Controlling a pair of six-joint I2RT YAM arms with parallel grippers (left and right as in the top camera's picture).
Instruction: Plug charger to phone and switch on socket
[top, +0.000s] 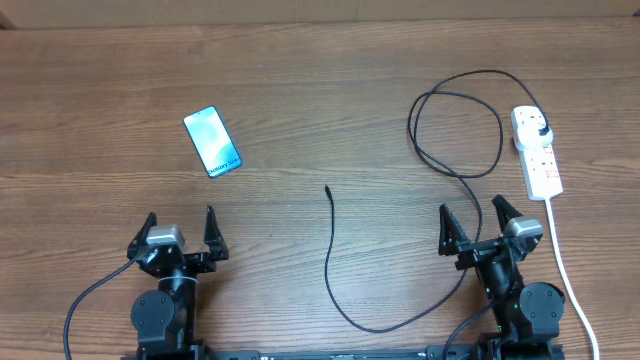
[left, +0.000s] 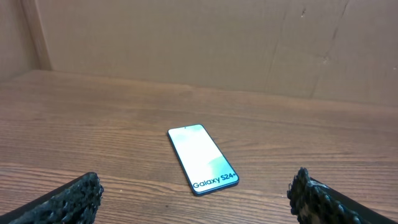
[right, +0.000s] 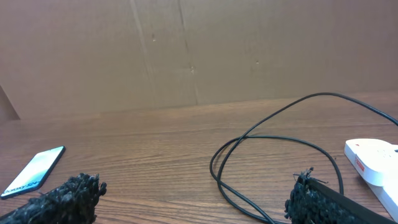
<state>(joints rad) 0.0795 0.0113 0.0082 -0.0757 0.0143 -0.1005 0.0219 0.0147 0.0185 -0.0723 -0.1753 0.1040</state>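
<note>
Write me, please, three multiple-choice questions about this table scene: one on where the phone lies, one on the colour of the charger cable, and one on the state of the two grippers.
1. Where does the phone lie?
A. Flat on the table, ahead of the left gripper
B. On a shelf
C. Hanging over the table's edge

2. What colour is the charger cable?
A. White
B. Black
C. Red

3. How do the left gripper and the right gripper stand?
A. Both open, holding nothing
B. The left one shut on the phone
C. The right one shut on the charger cable

Answers:
1 A: the overhead view shows it flat on the wood beyond the left fingers.
2 B: it is a thin black line on the brown wood.
3 A: both pairs of fingers are spread with nothing between them.
</note>
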